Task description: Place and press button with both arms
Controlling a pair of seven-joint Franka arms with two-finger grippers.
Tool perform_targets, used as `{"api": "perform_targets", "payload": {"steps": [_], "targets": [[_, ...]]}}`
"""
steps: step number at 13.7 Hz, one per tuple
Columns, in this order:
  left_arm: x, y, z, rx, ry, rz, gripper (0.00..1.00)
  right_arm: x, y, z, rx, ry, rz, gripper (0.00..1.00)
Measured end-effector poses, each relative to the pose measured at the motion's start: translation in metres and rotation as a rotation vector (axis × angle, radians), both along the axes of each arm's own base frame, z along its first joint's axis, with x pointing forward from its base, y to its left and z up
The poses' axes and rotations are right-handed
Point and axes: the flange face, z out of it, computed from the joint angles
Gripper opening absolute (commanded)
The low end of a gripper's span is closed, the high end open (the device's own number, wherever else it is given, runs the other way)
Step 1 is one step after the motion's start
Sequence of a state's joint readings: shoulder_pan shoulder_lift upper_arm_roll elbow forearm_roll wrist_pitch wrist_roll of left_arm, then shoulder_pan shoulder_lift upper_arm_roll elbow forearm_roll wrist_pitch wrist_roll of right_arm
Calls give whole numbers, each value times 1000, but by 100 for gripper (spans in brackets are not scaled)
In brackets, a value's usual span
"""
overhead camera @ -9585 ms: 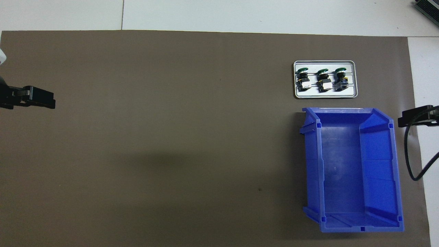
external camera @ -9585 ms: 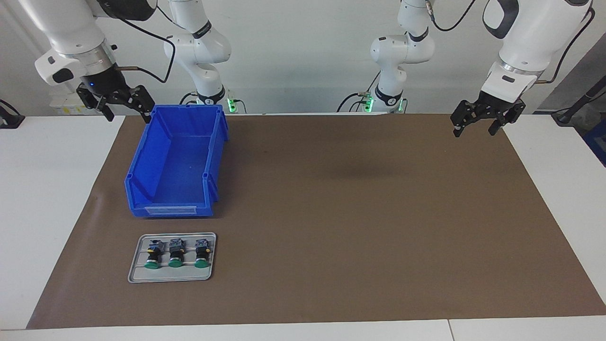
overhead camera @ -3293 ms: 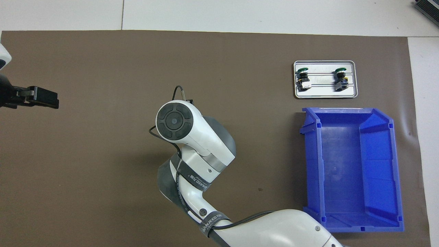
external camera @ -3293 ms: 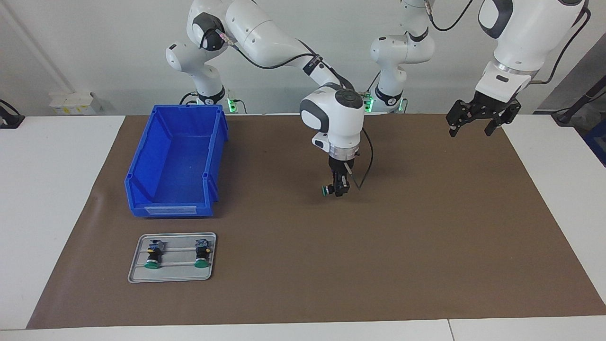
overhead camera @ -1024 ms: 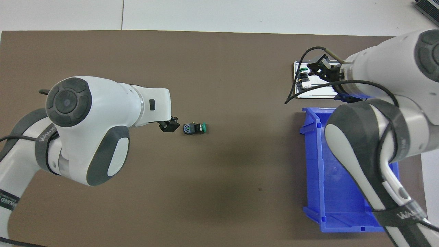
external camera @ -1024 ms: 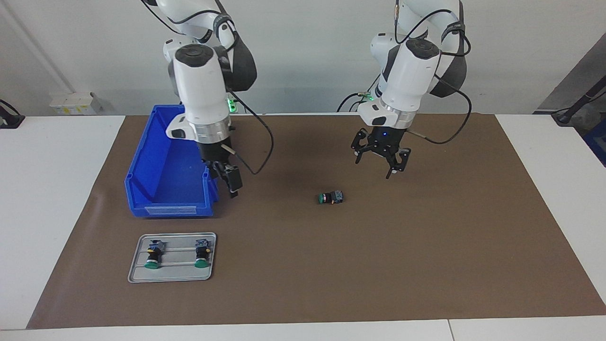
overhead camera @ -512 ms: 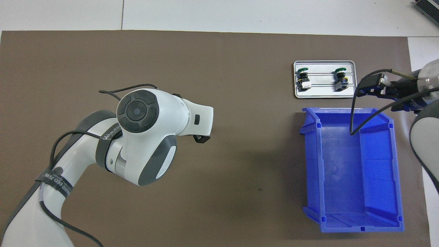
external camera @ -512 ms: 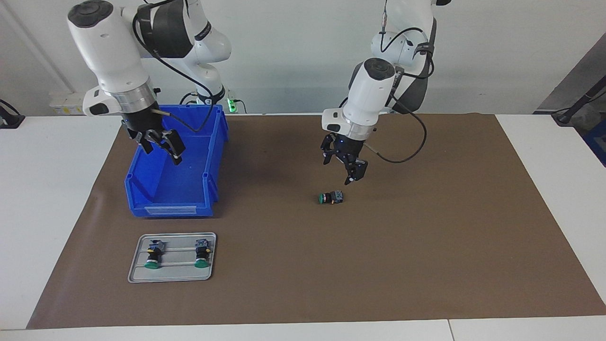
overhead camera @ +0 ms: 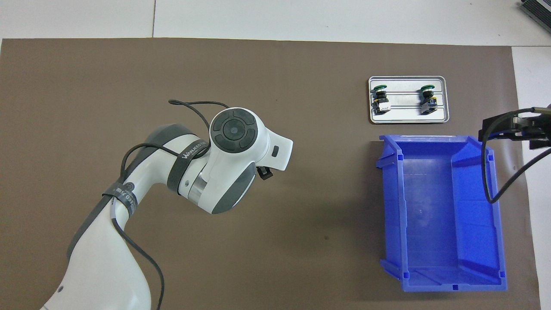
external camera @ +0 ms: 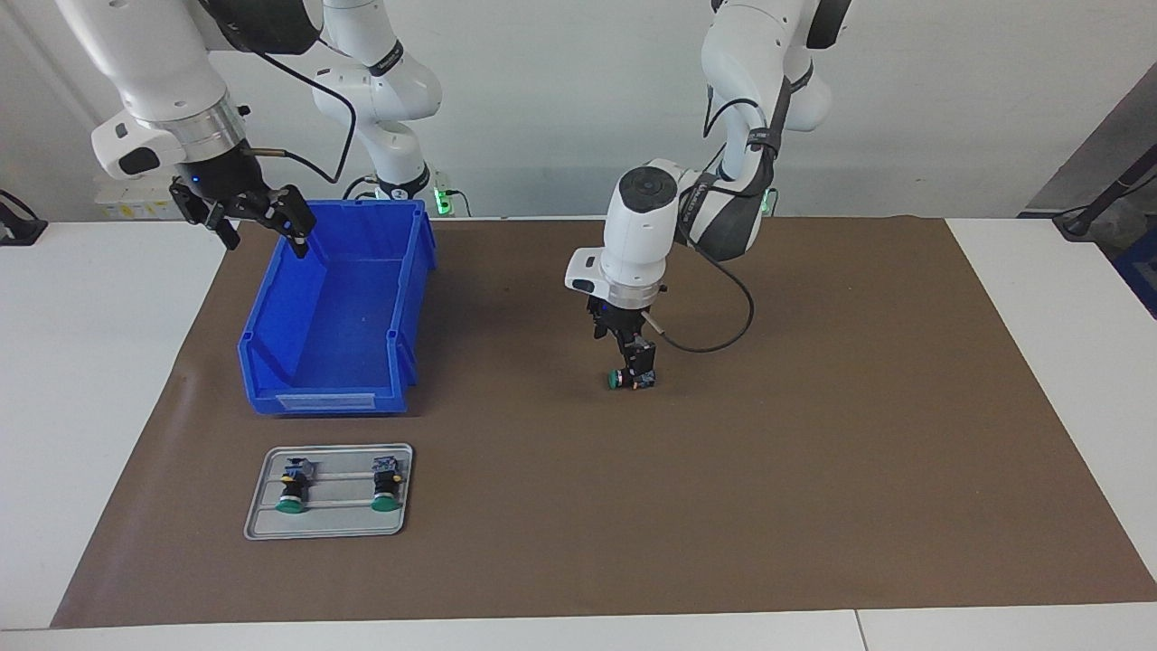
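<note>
A button (external camera: pixel 622 381) with a green cap lies on its side on the brown mat (external camera: pixel 813 452), about mid-table. My left gripper (external camera: pixel 638 366) points straight down on it, open, fingers still above the button. In the overhead view the left arm hides that button and only one fingertip (overhead camera: pixel 265 173) shows. Two more buttons (external camera: pixel 291 488) (external camera: pixel 387 484) lie on the grey tray (external camera: pixel 262 526), also seen from above as buttons (overhead camera: pixel 380 100) (overhead camera: pixel 428 100) on the tray (overhead camera: pixel 443 117). My right gripper (external camera: pixel 262 228) (overhead camera: pixel 495 125) hangs open and raised beside the blue bin, holding nothing.
An empty blue bin (external camera: pixel 271 307) (overhead camera: pixel 402 206) stands toward the right arm's end of the table, with the tray farther from the robots than it. The left arm's cable (external camera: pixel 714 344) loops beside the gripper.
The left arm swung in and came down toward the button on the mat. The right arm drew back from the bin's front corner, rising toward its own end of the table.
</note>
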State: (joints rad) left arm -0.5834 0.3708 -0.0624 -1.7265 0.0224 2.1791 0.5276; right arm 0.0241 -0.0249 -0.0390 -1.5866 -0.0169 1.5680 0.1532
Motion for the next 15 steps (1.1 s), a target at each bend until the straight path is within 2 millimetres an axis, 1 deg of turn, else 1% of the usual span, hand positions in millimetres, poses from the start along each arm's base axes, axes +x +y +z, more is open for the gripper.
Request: {"api": "perform_targets", "payload": {"steps": [2,4,6,7,9,11,13,15], "targets": [[0,-1,-11,12,12,-48,100,-2,2,-2,-1,6,6,100],[0,0,-18,17,14,-84,100,-2,4,-4,-1,14,10,100],[-3,3,-28,29,25,-127,100,-2,7,-4,-1,17,17,100],[-5,5,-35,30,26,-145,100,-4,8,-1,-1,22,18,100],[-6,5,-40,18,4,-173,100,-7,7,10,-2,25,34,100],[-7,4,-43,5,-17,-188,99,-6,4,14,-4,21,50,100],[-9,5,-48,7,-18,-208,93,-6,-3,12,-3,27,42,100],[-12,8,-55,12,-11,-215,92,-5,-7,10,-3,31,42,100]]}}
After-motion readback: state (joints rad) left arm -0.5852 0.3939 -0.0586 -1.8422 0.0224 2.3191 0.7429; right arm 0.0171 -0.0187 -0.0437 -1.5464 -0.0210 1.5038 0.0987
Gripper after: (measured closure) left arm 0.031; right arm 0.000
